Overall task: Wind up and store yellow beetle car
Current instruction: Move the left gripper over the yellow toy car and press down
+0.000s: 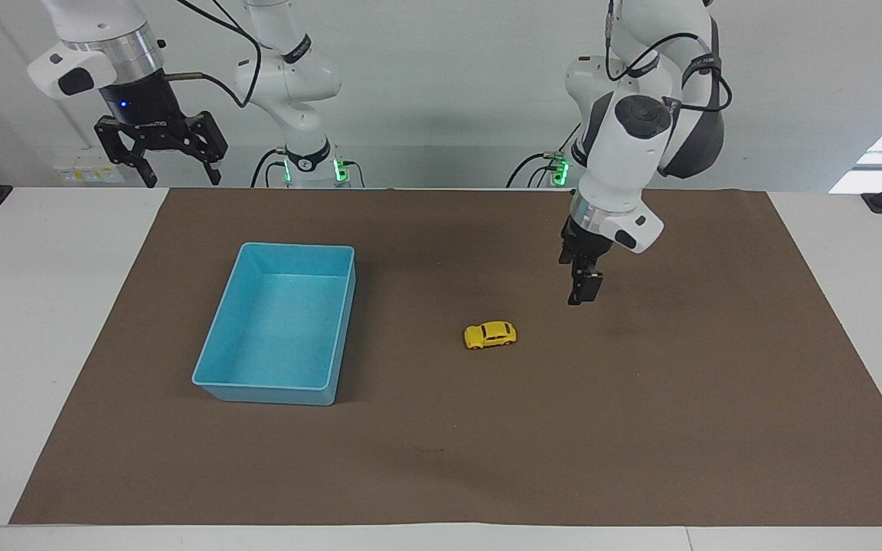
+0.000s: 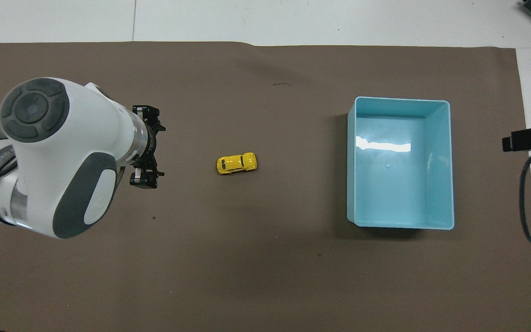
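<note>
The yellow beetle car [image 1: 490,334] [image 2: 237,163] stands on its wheels in the middle of the brown mat, with nothing touching it. My left gripper [image 1: 583,295] [image 2: 161,151] hangs above the mat beside the car, toward the left arm's end of the table. It points down and is open and empty. My right gripper [image 1: 181,180] waits high over the table edge at the right arm's end, open and empty. The light blue bin [image 1: 280,321] [image 2: 401,184] sits empty on the mat toward the right arm's end.
A brown mat [image 1: 640,421] [image 2: 247,276] covers most of the white table. A black cable [image 2: 526,193] hangs at the right arm's end in the overhead view.
</note>
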Robot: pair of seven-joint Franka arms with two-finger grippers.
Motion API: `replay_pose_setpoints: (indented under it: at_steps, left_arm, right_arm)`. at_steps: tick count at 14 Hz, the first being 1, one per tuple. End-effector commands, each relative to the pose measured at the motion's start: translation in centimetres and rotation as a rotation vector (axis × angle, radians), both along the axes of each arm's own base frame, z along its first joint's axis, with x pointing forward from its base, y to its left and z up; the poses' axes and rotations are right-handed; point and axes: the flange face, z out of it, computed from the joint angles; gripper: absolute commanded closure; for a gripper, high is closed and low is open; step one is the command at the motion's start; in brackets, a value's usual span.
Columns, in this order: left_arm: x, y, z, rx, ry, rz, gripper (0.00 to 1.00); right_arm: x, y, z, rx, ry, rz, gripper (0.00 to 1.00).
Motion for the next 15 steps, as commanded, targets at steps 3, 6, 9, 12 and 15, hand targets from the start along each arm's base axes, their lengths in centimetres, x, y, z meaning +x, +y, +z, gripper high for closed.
replay_pose_setpoints:
  at_steps: [3, 6, 9, 12, 15]
  left_arm:
    - [1.3, -4.1, -3.8, -0.028, -0.023, 0.041, 0.0]
    - [1.7, -4.9, -3.9, -0.051, -0.046, 0.106, 0.0]
    - [1.6, -5.2, -4.2, -0.061, -0.037, 0.177, 0.0]
    - [1.1, -6.7, -6.2, -0.041, -0.01, 0.191, 0.0]
    - [0.3, -8.7, -9.7, -0.003, 0.033, 0.154, 0.0]
  right_arm:
    - [-0.7, 0.0, 0.2, 0.012, 0.006, -0.008, 0.0]
    - [-0.7, 0.0, 0.2, 0.012, 0.006, -0.008, 0.0]
    - [-0.7, 0.0, 0.2, 0.012, 0.006, -0.008, 0.0]
    - [-0.7, 0.0, 0.2, 0.012, 0.006, -0.008, 0.0]
    - [-0.7, 0.0, 0.2, 0.012, 0.006, -0.008, 0.0]
